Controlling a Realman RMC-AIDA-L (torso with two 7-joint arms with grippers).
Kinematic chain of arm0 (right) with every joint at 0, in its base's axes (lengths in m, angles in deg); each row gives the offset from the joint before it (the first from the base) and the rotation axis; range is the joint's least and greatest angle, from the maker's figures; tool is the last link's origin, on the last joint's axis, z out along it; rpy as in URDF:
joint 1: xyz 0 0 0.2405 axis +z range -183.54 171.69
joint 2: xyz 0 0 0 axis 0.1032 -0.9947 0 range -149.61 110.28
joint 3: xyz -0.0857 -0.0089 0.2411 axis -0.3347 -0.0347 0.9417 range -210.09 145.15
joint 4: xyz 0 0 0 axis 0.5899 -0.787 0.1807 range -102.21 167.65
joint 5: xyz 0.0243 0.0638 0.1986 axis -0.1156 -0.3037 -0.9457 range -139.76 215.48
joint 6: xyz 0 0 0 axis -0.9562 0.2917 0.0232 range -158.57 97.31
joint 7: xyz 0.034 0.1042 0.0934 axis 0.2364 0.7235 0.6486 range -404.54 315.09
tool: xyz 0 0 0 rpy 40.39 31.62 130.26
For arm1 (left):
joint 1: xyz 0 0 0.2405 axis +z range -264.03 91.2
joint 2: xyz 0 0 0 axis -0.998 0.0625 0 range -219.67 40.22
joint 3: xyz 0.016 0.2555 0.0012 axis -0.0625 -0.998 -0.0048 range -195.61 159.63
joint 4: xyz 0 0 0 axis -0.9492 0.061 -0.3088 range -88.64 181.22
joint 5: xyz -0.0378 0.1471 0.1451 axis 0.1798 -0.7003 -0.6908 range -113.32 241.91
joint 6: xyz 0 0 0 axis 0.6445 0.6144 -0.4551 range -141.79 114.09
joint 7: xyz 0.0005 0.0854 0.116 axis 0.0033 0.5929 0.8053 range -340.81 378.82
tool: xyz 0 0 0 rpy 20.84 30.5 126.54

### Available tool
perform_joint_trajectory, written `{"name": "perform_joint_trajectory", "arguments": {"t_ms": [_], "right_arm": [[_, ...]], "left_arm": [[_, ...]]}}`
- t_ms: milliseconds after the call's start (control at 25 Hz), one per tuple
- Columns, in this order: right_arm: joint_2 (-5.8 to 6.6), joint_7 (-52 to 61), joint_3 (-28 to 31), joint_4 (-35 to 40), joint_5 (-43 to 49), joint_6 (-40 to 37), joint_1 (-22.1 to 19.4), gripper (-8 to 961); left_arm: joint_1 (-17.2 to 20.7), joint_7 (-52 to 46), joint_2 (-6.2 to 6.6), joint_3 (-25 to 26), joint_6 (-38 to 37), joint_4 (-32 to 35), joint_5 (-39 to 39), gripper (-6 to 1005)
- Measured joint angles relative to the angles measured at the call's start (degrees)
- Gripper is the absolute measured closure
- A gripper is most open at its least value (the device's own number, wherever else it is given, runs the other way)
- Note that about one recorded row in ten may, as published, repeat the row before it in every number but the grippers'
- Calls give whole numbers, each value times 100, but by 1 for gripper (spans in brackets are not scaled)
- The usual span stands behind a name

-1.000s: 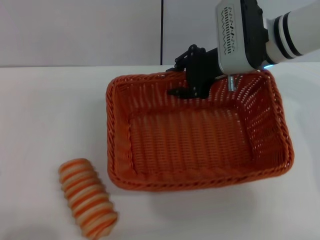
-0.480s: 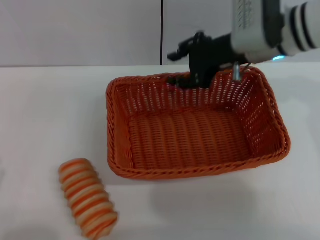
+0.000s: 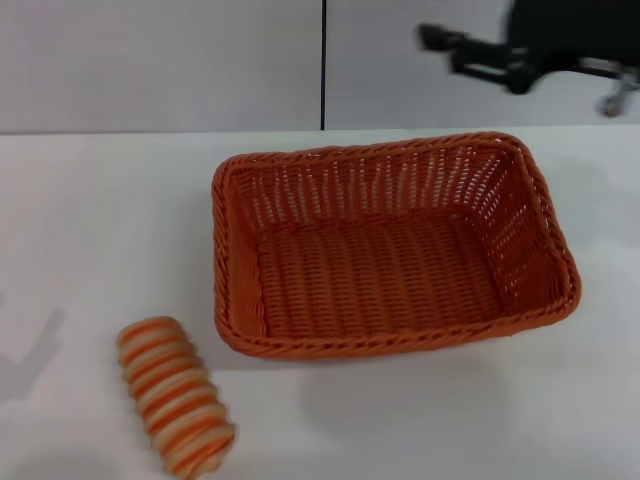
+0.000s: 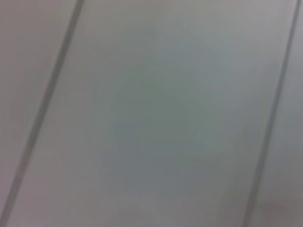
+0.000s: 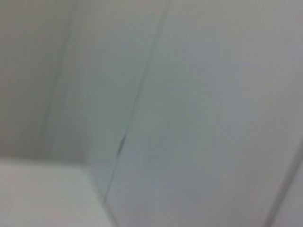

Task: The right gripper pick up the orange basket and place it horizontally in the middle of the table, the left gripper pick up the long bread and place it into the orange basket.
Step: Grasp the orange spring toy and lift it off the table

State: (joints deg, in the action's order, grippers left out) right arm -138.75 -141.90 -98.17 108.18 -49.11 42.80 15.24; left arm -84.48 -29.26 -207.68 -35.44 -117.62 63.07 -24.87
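Note:
The orange basket (image 3: 222, 262) lies flat on the white table (image 3: 100, 210) near its middle, long side across my view, with nothing inside it. The long bread (image 3: 175, 397), striped orange and cream, rests on the table off the basket's near left corner. My right gripper (image 3: 447, 52) hangs in the air above and behind the basket's far rim, in front of the wall, open and holding nothing. The left gripper shows in none of the views. Both wrist views show the grey wall, the right one also a white surface at its lower left.
A light grey wall (image 3: 160, 60) with a dark vertical seam (image 3: 324, 60) stands behind the table. A faint shadow (image 3: 30, 350) lies on the tabletop at the far left, left of the bread.
The right gripper has let go of the basket's far rim and risen up and to the right. The basket has dropped flat onto the table. The bread has not moved.

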Motion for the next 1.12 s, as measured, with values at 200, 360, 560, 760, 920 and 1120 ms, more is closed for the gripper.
{"name": "perform_joint_trajectory", "arguments": {"t_ms": [200,360,560,760,920,1120], "right_arm": [[0,-81,315,-67,-1122,188,-846,440],[-1,-172,715,-507,-1752,457,-1252,440],[-1,-139,1379,-1205,-2018,965,-1349,440],[10,-152,1837,-1770,-2056,1279,-1283,439],[7,-161,2056,-1900,-2060,1354,-1314,439],[7,-161,2395,-2124,-2064,1409,-1255,439]], "left_arm": [[-88,-991,-9,-330,104,1040,-35,173],[-383,-1798,-9,-414,396,1687,-652,173],[-931,-2629,-2,-418,657,2053,-1741,173],[-1613,-3380,-10,-421,812,2503,-2896,174],[-1745,-3538,5,-438,828,2578,-3062,174],[-1933,-4012,16,-470,782,2851,-3900,174]]}}
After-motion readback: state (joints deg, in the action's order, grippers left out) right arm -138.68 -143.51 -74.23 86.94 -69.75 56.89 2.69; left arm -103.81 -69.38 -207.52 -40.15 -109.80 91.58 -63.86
